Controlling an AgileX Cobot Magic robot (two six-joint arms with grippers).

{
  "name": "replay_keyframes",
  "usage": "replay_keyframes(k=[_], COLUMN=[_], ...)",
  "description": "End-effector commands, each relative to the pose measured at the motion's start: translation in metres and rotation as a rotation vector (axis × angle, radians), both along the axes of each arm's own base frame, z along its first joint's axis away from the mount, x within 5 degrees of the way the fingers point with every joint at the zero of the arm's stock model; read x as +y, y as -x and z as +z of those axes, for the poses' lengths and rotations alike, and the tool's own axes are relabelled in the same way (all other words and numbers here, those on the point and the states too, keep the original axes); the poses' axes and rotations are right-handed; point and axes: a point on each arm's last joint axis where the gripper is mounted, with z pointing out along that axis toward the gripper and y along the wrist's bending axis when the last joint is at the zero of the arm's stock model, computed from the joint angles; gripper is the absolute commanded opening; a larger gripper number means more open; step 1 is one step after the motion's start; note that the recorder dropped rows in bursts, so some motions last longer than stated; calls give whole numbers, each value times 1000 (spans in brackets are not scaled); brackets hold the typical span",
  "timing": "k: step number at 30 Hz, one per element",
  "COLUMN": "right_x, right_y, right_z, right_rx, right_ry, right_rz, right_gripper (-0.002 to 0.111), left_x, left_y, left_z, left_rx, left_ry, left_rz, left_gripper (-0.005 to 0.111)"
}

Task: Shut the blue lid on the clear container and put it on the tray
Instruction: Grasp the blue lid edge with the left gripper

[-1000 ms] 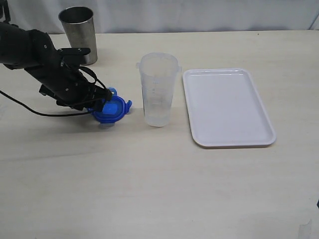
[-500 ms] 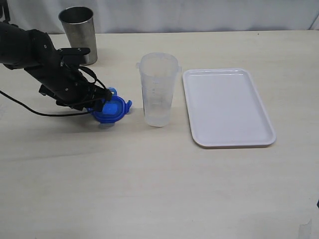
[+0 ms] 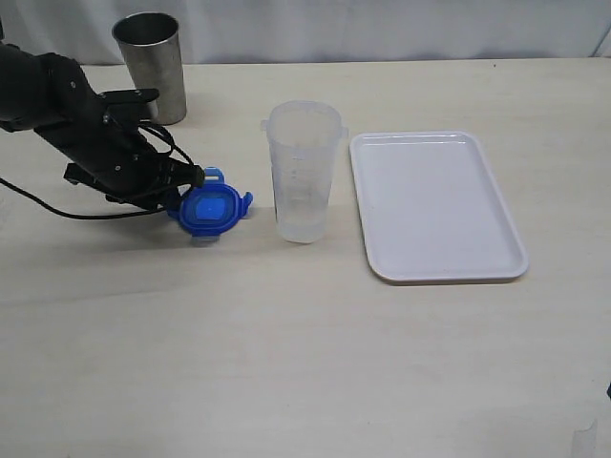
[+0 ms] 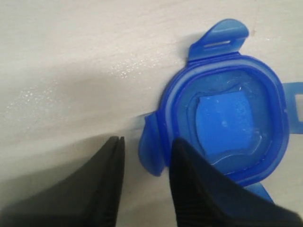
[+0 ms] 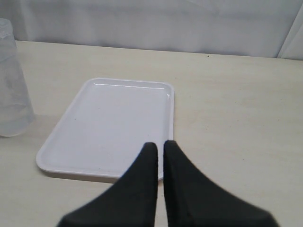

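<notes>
The blue lid (image 3: 211,209) lies flat on the table, a short way left of the clear container (image 3: 304,172), which stands upright and uncovered. My left gripper (image 3: 191,179) is at the lid's left edge. In the left wrist view the lid (image 4: 227,123) has one snap flap between the fingers of my left gripper (image 4: 147,141); the flap rests against one finger and a gap shows on the other side, so the gripper is open. The white tray (image 3: 434,205) lies right of the container. My right gripper (image 5: 158,144) is shut, well away from the tray (image 5: 113,123), holding nothing.
A grey metal cup (image 3: 151,62) stands at the back left, behind my left arm. The arm's black cable (image 3: 57,210) trails across the table on the left. The clear container (image 5: 12,80) shows at the edge of the right wrist view.
My left arm has drawn back to the left, off the top of the lid, so more of the lid shows. Its jaws have narrowed. The right gripper is unchanged.
</notes>
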Motion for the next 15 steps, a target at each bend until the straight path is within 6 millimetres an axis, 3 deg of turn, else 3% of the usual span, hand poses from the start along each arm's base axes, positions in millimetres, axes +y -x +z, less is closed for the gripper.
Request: replay_keyframes(k=[1,15], right_x=[0,0], right_y=[0,0], right_z=[0,0], right_rx=[-5,-5], right_ry=[5,5], right_rz=[-4,-4], right_gripper=[5,5], left_x=[-1,-2], left_y=[0,-3], left_z=[-6,-7], left_rx=[11,-8], left_ry=[-1,20], left_rz=[3,36], left_gripper=[31,30])
